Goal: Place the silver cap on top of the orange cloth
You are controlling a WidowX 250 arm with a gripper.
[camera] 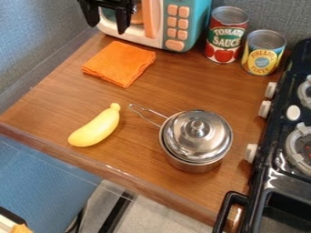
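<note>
The black gripper hangs at the top left, in front of the toy microwave, its two fingers spread apart with nothing between them. Below and slightly right of it, the folded orange cloth lies flat on the wooden counter. The silver cap, a round lid with a knob, rests on the silver pot at the centre right, well away from the gripper. The pot's wire handle points to the upper left, toward the cloth.
A yellow banana lies left of the pot. The toy microwave, a tomato sauce can and a pineapple can stand along the back. A black toy stove borders the right; the counter's front edge runs below.
</note>
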